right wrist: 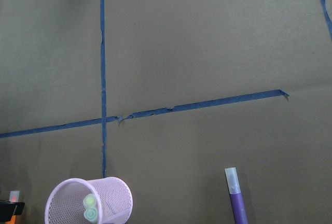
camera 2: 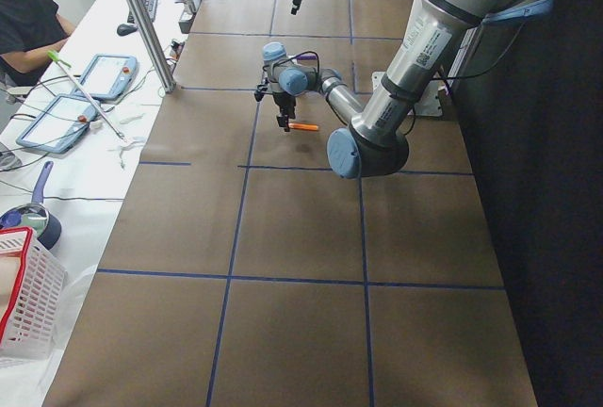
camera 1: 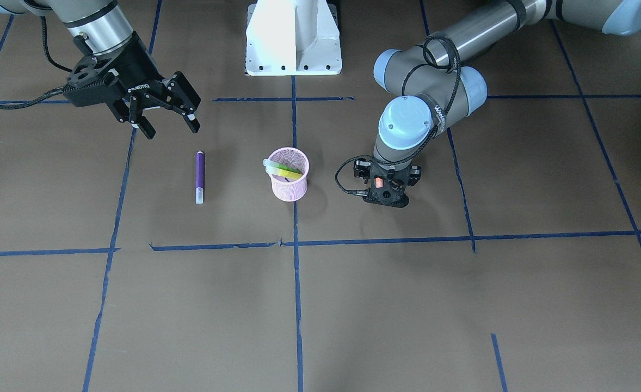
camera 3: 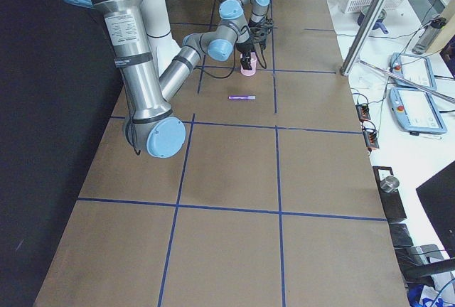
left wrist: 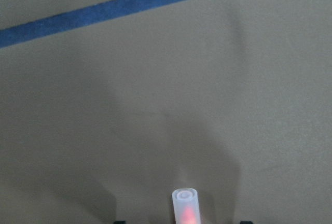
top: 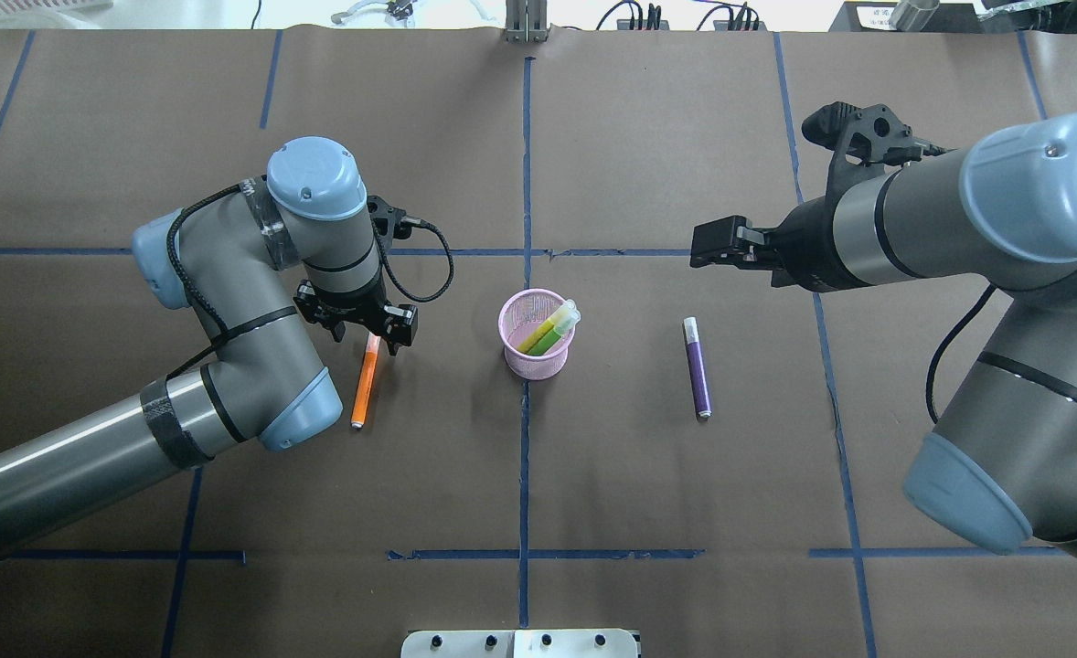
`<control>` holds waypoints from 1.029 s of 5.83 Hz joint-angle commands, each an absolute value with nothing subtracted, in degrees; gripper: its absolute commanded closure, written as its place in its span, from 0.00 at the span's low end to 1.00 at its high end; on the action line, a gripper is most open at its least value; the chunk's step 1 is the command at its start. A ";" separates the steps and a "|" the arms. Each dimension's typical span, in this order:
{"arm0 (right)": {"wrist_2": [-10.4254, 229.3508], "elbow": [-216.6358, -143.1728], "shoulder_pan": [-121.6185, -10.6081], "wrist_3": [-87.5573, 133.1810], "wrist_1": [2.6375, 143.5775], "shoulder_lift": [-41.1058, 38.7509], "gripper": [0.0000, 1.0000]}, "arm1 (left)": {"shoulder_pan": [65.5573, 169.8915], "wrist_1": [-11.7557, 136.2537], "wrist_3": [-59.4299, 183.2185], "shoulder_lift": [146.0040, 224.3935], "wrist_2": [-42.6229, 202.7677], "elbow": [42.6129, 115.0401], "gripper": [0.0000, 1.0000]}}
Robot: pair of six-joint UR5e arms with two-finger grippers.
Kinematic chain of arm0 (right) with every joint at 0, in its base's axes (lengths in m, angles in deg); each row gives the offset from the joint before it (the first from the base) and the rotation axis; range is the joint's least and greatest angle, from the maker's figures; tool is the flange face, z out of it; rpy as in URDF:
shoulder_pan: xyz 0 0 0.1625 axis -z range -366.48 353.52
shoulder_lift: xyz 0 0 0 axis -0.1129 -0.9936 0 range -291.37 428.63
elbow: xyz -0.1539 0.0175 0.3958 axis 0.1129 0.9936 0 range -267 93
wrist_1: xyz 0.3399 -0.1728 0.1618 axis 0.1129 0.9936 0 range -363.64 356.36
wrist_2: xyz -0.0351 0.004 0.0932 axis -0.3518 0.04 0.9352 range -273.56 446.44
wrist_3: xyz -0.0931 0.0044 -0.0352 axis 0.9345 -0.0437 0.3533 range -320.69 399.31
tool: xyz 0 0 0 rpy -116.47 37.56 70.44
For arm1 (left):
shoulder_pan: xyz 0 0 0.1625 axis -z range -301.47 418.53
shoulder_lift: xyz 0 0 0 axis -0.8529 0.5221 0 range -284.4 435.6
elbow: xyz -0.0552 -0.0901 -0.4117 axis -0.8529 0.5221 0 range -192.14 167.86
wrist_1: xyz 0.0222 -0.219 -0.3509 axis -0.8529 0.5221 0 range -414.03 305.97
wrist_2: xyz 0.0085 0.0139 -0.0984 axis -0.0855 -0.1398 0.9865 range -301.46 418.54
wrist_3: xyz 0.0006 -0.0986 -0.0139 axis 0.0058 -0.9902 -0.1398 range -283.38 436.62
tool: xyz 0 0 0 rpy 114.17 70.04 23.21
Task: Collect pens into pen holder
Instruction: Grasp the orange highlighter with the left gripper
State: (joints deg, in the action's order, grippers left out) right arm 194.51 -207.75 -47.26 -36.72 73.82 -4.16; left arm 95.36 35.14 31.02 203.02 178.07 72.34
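Now the orange pen (top: 364, 384) is straddled by the left gripper (top: 370, 333), jaws parted; closure, then lifting, seems called for.

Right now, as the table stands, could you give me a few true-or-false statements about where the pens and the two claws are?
1. The pink pen holder stands upright with two pens in it. True.
2. The purple pen is inside the holder. False: it lies flat on the table, apart from the holder.
3. The right gripper grips a pen. False: it is open and empty, above the table.
4. The left gripper sits over one end of the orange pen, which lies on the table. True.
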 commanded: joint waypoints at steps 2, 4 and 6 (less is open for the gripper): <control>194.55 -207.76 -47.35 -37.33 73.88 -4.06 0.00 | 95.27 35.09 30.92 202.78 178.16 72.41 0.53; 194.55 -207.67 -47.44 -37.42 73.88 -4.14 0.00 | 95.18 35.09 30.92 202.78 178.16 72.41 0.51; 194.55 -207.41 -47.44 -37.42 73.88 -4.06 0.00 | 94.92 35.09 30.92 202.78 178.16 72.41 0.55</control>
